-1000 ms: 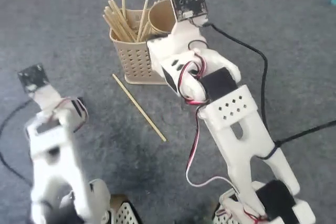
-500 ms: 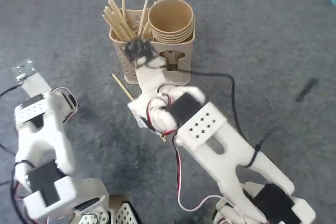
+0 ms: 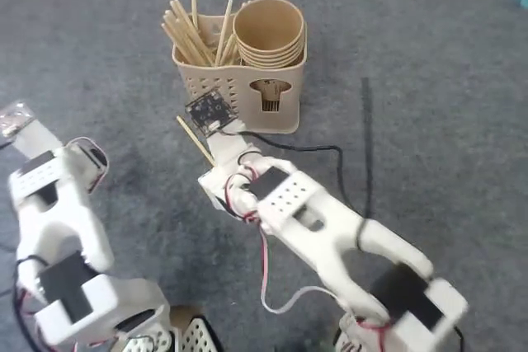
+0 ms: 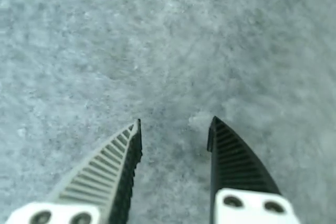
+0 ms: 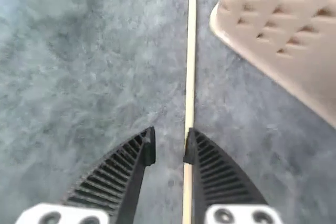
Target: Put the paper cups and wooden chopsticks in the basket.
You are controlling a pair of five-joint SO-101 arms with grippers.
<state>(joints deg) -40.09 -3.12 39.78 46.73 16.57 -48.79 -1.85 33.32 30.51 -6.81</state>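
Note:
A beige perforated basket (image 3: 216, 92) stands at the back, with a bundle of wooden chopsticks (image 3: 191, 29) in its left part and a stack of paper cups (image 3: 269, 29) in its right part. One loose chopstick (image 3: 191, 136) lies on the grey carpet in front of it, its near end hidden under the right arm (image 3: 280, 199). In the right wrist view, my right gripper (image 5: 170, 135) is open and low over that chopstick (image 5: 190, 61), which runs along the inner edge of one finger, beside the basket (image 5: 278, 30). My left gripper (image 4: 176, 124) is open over bare carpet.
The left arm (image 3: 54, 204) stands at the far left, well away from the basket. A black cable (image 3: 365, 133) runs from the right arm over the carpet to the right of the basket. Open carpet lies between the two arms.
The right arm has swung from above the basket down and leftward to the loose chopstick. The left arm has drawn back toward the left edge.

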